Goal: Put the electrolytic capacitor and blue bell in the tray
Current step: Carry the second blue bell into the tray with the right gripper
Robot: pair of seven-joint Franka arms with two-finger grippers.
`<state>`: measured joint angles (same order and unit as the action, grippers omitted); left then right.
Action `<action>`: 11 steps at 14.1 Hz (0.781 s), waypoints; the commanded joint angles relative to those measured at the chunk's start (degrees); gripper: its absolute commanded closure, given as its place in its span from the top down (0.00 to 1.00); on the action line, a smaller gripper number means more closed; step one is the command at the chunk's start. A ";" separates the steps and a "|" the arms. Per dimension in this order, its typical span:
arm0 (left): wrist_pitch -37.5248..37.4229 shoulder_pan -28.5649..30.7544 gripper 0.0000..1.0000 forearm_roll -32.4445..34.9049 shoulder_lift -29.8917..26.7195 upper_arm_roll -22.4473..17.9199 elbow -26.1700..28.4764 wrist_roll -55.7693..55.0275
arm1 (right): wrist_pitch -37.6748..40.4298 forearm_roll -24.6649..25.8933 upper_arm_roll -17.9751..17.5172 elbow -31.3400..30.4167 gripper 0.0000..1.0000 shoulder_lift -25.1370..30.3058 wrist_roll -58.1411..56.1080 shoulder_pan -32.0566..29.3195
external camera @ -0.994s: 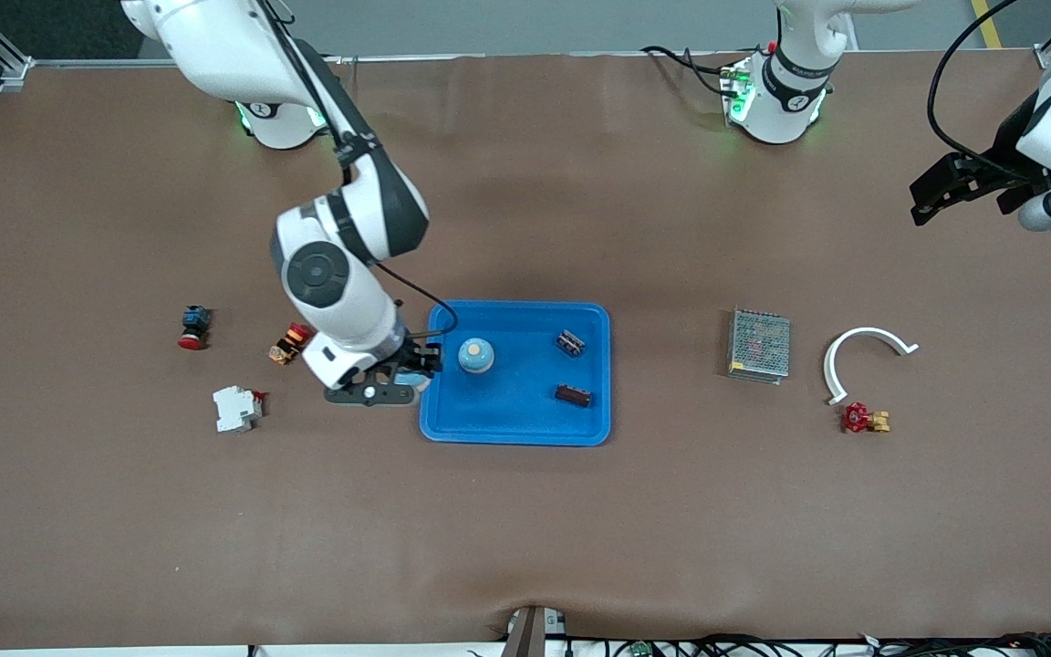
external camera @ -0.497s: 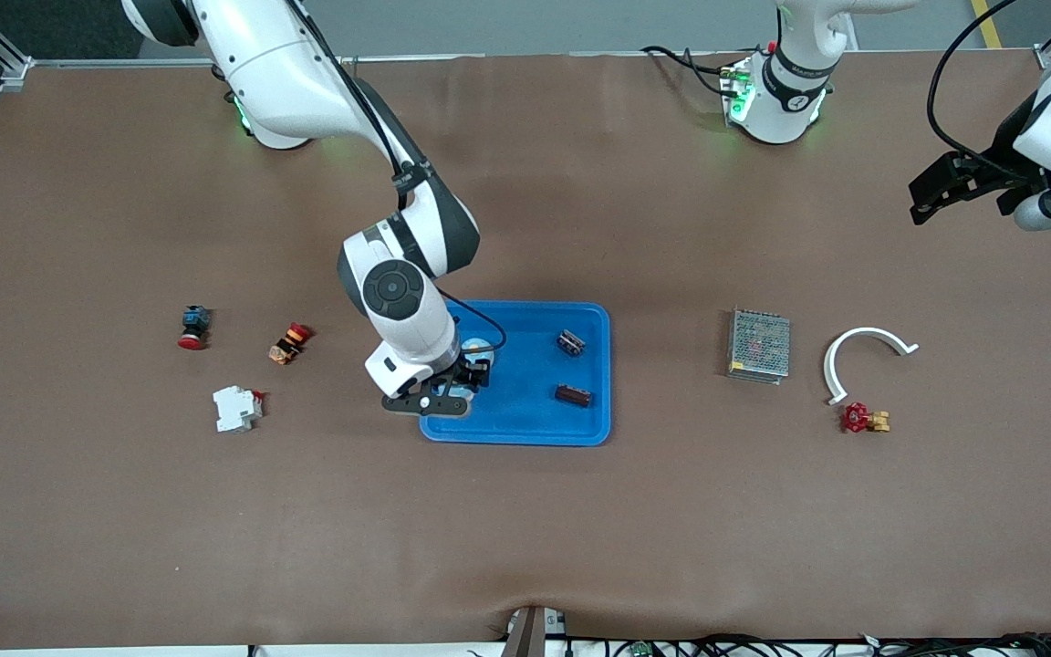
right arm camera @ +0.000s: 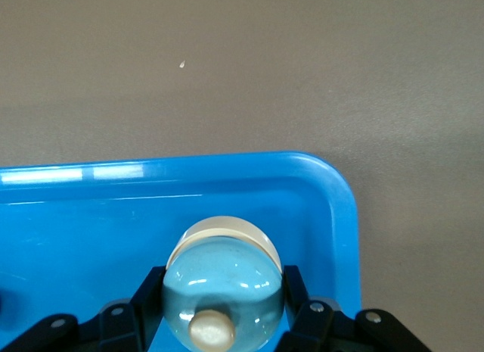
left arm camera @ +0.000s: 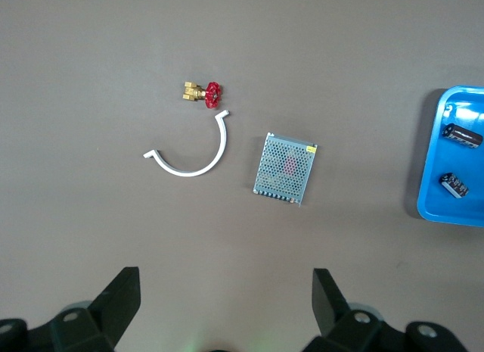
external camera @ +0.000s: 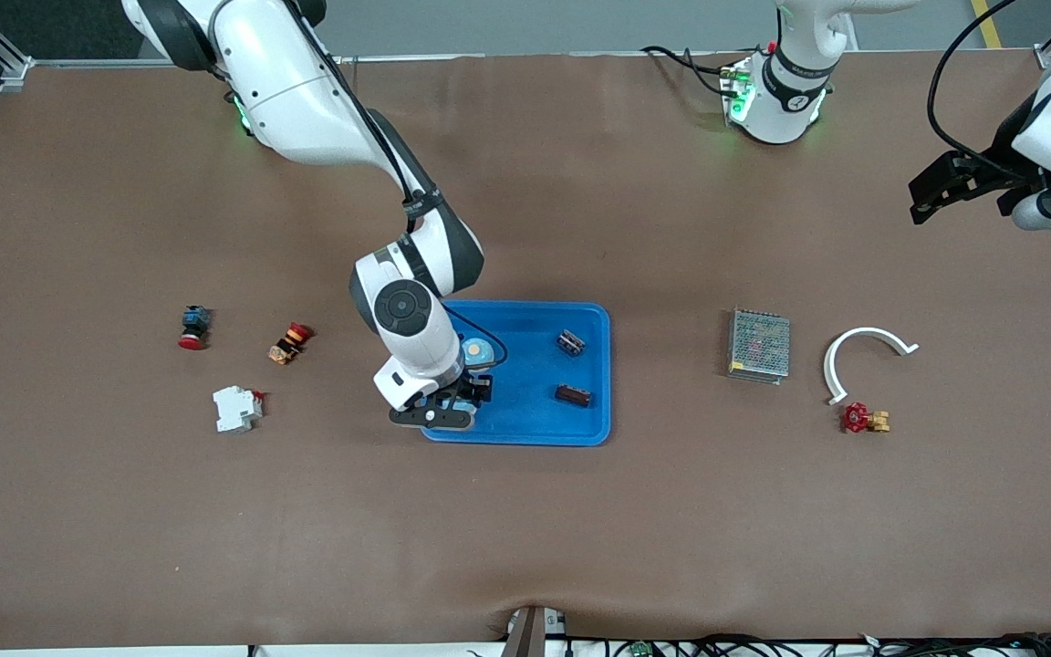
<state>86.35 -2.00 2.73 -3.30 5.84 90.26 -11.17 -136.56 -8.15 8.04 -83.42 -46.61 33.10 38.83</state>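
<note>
The bright blue tray (external camera: 525,429) lies mid-table. My right gripper (right arm camera: 223,280) is shut on a light blue bell (right arm camera: 223,280) with a cream button, low over the tray's (right arm camera: 227,178) corner nearest the front camera at the right arm's end. In the front view my right gripper (external camera: 471,391) hides most of that bell. Another light blue bell (external camera: 478,349) sits in the tray beside the arm. Two dark electrolytic capacitors (external camera: 569,343) (external camera: 573,395) lie in the tray toward the left arm's end. My left gripper (external camera: 922,199) (left arm camera: 225,299) waits open and empty above the table's left-arm end.
A metal mesh box (external camera: 759,345), a white curved strip (external camera: 865,351) and a red valve (external camera: 863,419) lie toward the left arm's end. A red push button (external camera: 192,327), an orange switch (external camera: 288,343) and a white breaker (external camera: 235,408) lie toward the right arm's end.
My right gripper carried its bell from outside the tray's edge at the right arm's end to over the tray's near corner. The left arm has barely moved.
</note>
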 commanded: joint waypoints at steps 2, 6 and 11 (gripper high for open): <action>0.05 0.25 1.00 -0.01 -1.18 -0.13 1.14 1.42 | 0.24 -0.12 0.04 2.12 0.32 -1.47 0.74 0.54; -0.04 0.25 1.00 -0.10 -1.09 -0.13 1.32 1.42 | -1.86 0.59 0.13 1.77 0.32 -2.52 0.65 2.03; -0.04 0.25 1.00 -0.01 -1.09 -0.13 1.24 1.42 | -2.13 0.59 0.04 1.24 0.33 -2.79 0.21 2.30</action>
<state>86.31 -1.94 2.73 -3.30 5.82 90.60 -11.17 -138.62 -7.99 7.80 -83.01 -48.88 33.09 40.86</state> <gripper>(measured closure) 0.000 0.330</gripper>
